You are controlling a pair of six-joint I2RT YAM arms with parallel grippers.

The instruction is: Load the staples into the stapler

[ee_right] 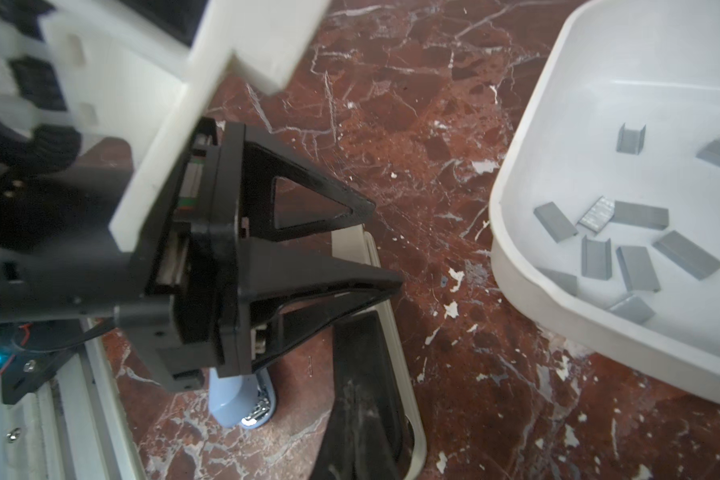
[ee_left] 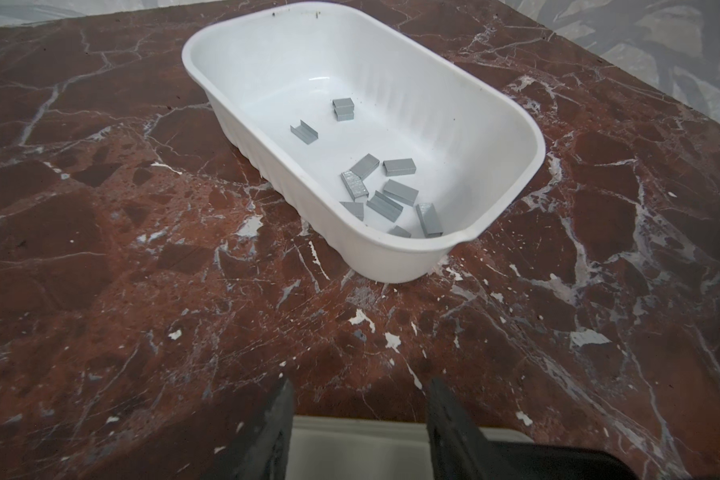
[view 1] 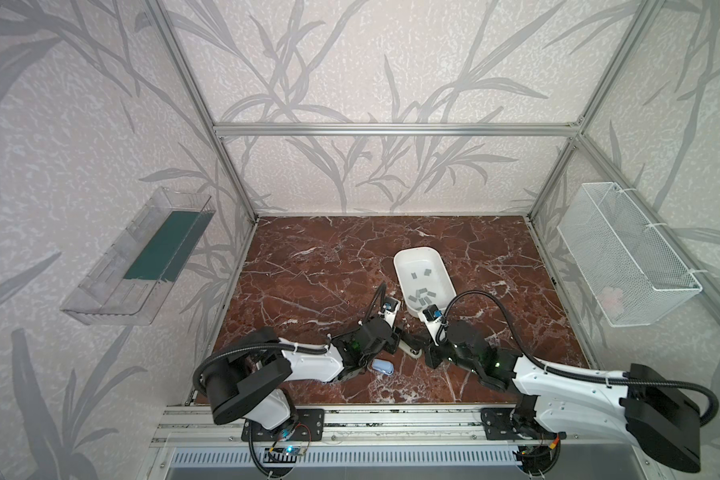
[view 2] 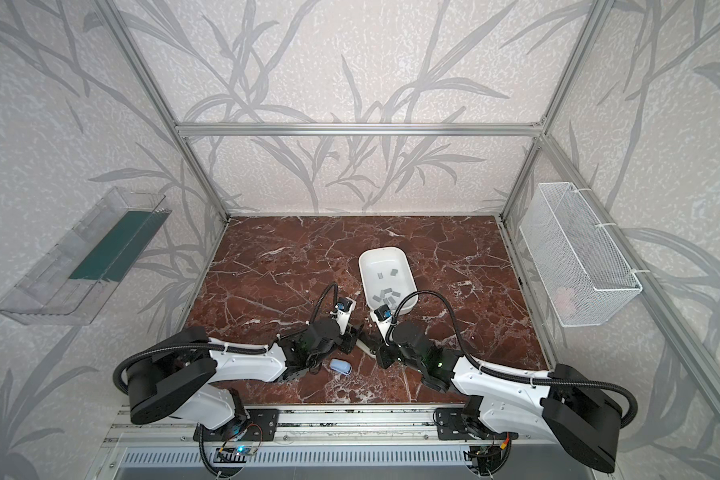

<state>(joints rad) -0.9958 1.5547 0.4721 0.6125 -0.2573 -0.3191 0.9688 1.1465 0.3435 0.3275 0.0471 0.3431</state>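
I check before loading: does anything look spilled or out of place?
Nothing is spilled. The staples all lie inside the white tray, only jumbled, some with legs upward.

**A:** What is the right hand (ee_right: 352,328) doing?

**B:** Its dark fingers are pressed together and lie along the cream stapler (ee_right: 350,245). I can't tell whether they pinch it.

**A:** And just ahead of it?

**B:** The left hand (ee_right: 385,245), with a black finger close on either side of the stapler's far end.

**A:** The staples (ee_right: 636,245)?

**B:** Scattered in the white tray (ee_right: 516,266), off to one side of the hand on the marbled surface (ee_right: 391,124). A pale blue item (ee_right: 229,399) lies beside the stapler, below the left hand.
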